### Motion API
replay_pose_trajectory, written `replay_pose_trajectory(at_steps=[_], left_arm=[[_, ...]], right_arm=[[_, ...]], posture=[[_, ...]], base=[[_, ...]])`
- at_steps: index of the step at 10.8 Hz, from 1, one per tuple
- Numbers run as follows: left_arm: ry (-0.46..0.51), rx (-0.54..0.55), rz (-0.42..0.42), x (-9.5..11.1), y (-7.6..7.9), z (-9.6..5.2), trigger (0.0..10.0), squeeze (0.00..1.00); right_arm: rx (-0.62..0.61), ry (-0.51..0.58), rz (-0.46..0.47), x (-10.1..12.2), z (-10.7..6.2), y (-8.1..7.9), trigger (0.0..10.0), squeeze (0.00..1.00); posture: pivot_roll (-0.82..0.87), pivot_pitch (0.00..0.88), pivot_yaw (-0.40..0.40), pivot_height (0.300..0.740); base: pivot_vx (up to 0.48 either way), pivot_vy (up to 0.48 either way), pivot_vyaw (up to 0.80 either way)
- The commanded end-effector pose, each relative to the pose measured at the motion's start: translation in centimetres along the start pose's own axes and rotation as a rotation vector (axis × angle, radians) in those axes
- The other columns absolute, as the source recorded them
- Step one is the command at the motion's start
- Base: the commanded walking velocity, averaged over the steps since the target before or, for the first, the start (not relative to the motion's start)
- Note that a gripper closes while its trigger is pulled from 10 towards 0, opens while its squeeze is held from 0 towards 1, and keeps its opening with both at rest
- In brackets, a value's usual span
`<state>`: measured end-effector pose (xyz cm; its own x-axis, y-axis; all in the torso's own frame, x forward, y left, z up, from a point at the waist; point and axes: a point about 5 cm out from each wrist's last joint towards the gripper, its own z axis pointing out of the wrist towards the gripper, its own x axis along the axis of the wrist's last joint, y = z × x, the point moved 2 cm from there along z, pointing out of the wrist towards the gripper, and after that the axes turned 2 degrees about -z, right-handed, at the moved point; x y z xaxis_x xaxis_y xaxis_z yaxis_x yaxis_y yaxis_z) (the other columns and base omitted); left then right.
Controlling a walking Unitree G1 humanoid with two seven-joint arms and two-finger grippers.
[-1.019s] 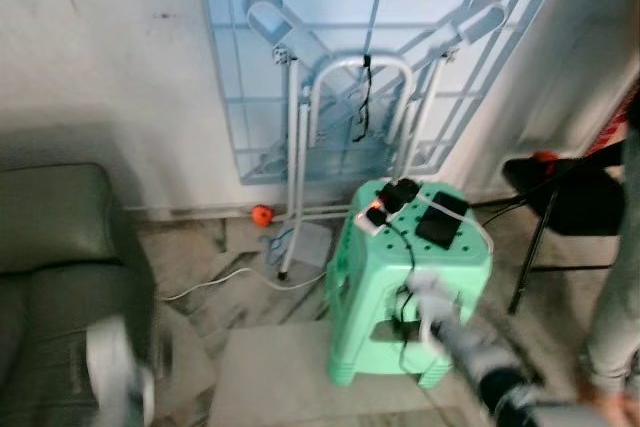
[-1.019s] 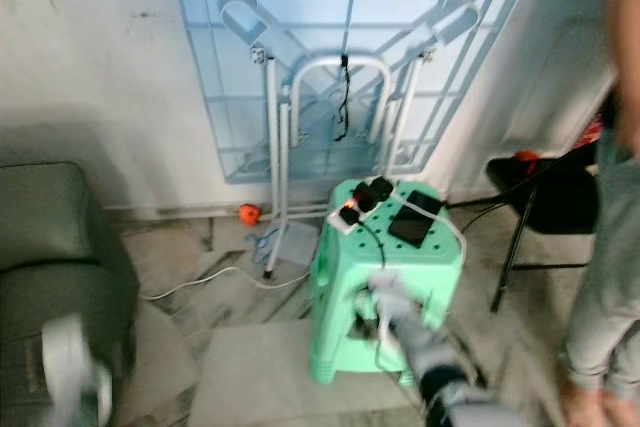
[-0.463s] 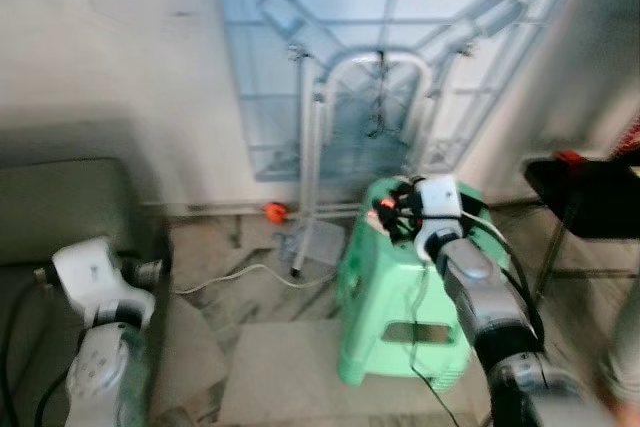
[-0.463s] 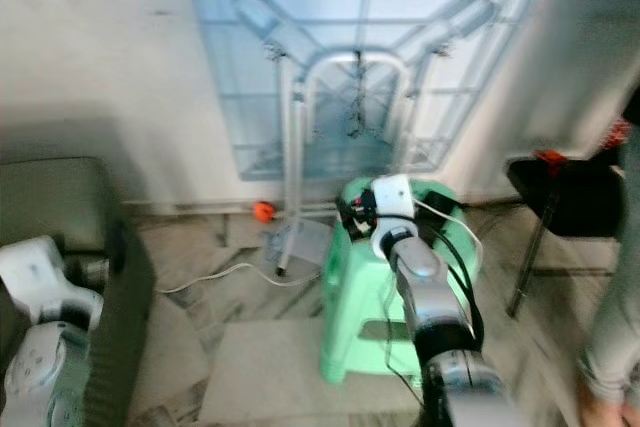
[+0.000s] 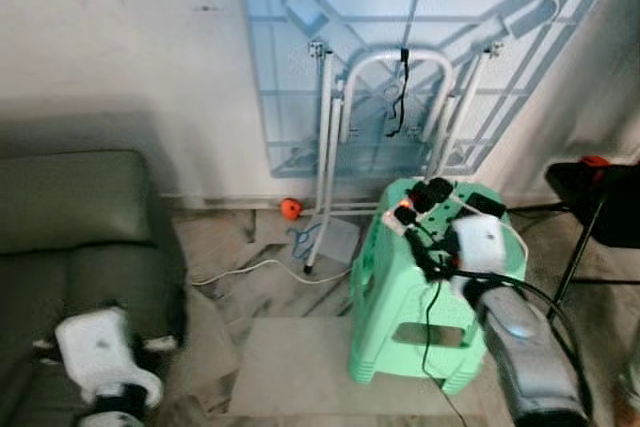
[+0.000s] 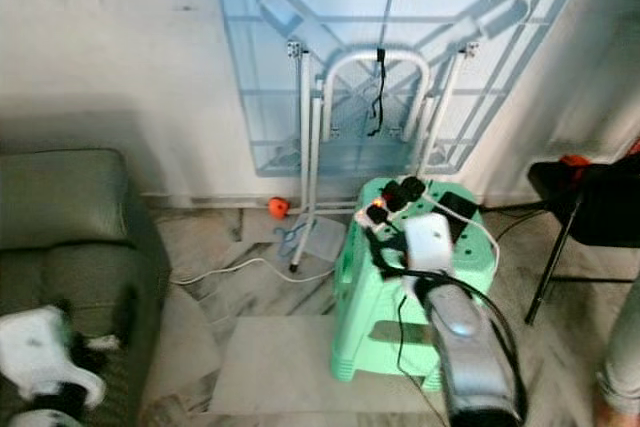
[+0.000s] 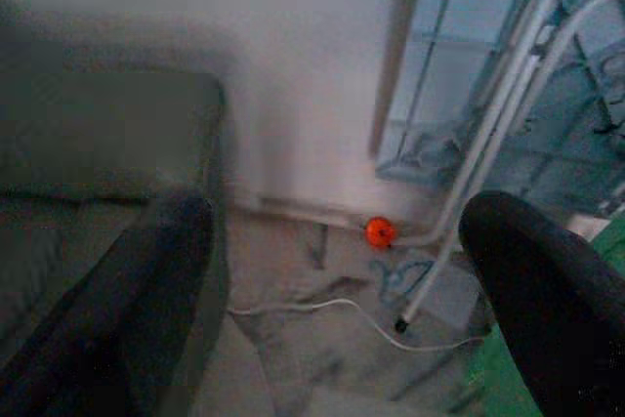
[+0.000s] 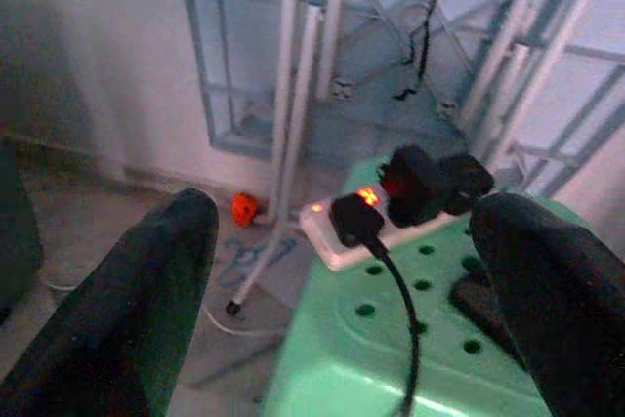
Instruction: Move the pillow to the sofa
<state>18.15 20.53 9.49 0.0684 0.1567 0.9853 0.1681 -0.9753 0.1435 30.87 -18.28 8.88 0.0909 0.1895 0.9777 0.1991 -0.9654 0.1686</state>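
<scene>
Left hand [image 7: 332, 280] spread, empty, raised beside the sofa [image 5: 80, 217]; ahead of it wall, orange ball [image 7: 380, 231], white cable on floor; right hand [image 8: 342, 310] spread, empty, raised over green stool [image 5: 440, 307] with power strip [image 8: 386, 204] just ahead; pillow not seen, so step looks like searching; next move likely calls for turning to find it before any grasp.

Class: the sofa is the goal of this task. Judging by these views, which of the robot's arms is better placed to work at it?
Probably the left: the left gripper hangs open beside the dark green sofa, while the right gripper, also open, hovers over the green stool.
</scene>
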Motion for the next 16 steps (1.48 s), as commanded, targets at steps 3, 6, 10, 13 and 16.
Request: replay_pose_trajectory(at_steps=[3,6,10,13,16], left_arm=[[-0.051,0.01,0.065,-0.6,-1.5,-1.3,10.0,0.0],[0.003,0.006,0.1,-0.6,-2.1,0.3,10.0,0.0],[0.048,0.066,0.108,0.5,-3.0,1.8,10.0,0.0],[0.104,0.157,0.121,2.0,-3.8,3.2,10.0,0.0],[0.13,0.252,0.15,3.1,-4.1,3.5,10.0,0.0]], right_arm=[[-0.07,-0.023,0.019,-0.3,-1.3,0.9,10.0,0.0],[-0.047,-0.025,-0.028,-0.1,-0.4,0.6,10.0,0.0],[-0.017,-0.005,-0.051,0.7,0.6,0.1,10.0,0.0],[0.033,0.028,-0.072,1.6,1.6,-0.7,10.0,0.0],[0.04,0.044,-0.079,2.2,2.3,-0.8,10.0,0.0]], posture=[[-0.15,0.05,0.053,0.74],[-0.15,0.043,0.046,0.74],[-0.14,0.045,0.034,0.74],[-0.14,0.044,0.031,0.74],[-0.14,0.035,0.028,0.74]], base=[[0.0,0.0,0.0],[0.0,0.0,0.0],[0.0,0.0,0.8],[0.0,0.0,0.8],[0.0,0.0,0.8]])
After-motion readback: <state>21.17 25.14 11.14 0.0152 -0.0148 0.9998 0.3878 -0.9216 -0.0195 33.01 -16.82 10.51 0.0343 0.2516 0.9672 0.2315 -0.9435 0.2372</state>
